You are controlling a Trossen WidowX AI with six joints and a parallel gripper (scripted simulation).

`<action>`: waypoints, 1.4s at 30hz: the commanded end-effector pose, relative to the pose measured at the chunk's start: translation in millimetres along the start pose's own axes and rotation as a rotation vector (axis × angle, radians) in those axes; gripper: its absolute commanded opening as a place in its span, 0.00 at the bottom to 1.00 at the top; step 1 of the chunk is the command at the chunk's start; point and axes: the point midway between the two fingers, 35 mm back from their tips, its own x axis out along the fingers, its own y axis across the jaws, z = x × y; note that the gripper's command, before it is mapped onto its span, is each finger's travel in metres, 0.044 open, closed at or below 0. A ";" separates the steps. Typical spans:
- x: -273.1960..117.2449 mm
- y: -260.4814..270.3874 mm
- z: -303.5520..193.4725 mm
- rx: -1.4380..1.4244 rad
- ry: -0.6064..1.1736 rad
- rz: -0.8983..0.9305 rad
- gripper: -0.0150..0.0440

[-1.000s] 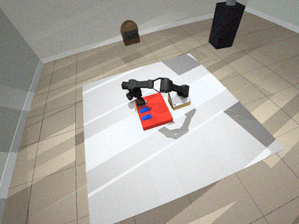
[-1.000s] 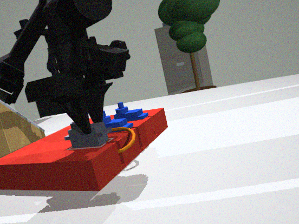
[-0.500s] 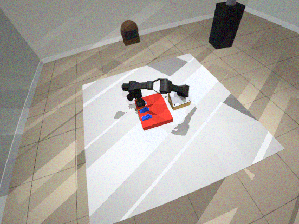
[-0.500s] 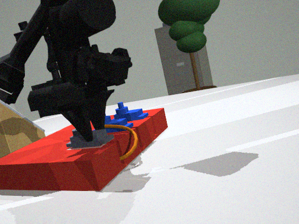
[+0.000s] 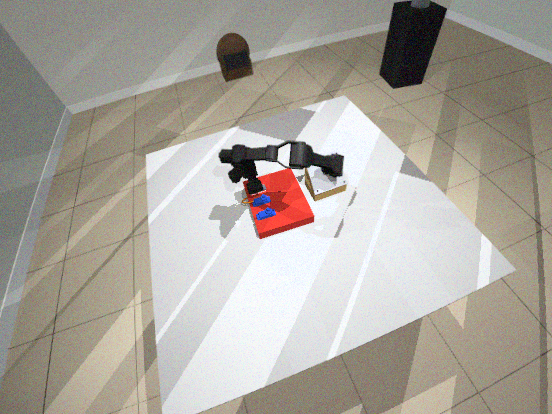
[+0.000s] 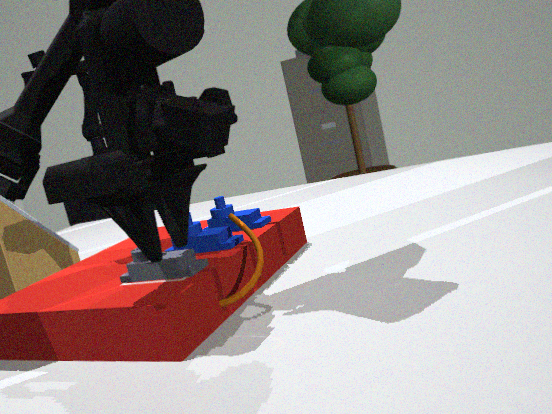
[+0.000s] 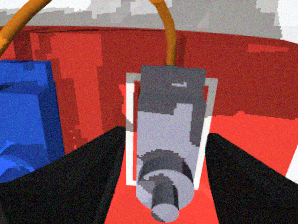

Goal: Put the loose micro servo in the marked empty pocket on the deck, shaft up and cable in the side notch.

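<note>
The grey micro servo (image 6: 162, 268) (image 7: 162, 125) sits low in the white-outlined pocket at the near end of the red deck (image 6: 100, 325), its shaft up towards the wrist camera. Its ears look level with the deck in the exterior view; whether both lie fully flat I cannot tell. Its orange cable (image 6: 259, 255) (image 7: 171, 40) leaves at the deck's side notch and arcs outside the wall. My gripper (image 6: 171, 251) (image 7: 165, 139) is slightly open around the servo, with narrow gaps between fingers and body in the wrist view. The fingers hide the shaft in the exterior view.
Two blue servos (image 5: 261, 200) (image 5: 266, 214) stand on the deck beside the grey one; the nearer one (image 7: 25, 115) is close to my left finger in the wrist view. A wooden box with a pale top (image 5: 330, 192) (image 6: 30, 250) stands on the deck's other side, by the arm's base.
</note>
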 end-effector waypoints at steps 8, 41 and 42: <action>-38.6 -4.6 -20.2 0.001 -0.020 -0.014 0.75; -138.3 -3.0 -110.4 0.011 -0.025 -0.018 1.00; -138.3 -3.0 -110.4 0.011 -0.025 -0.018 1.00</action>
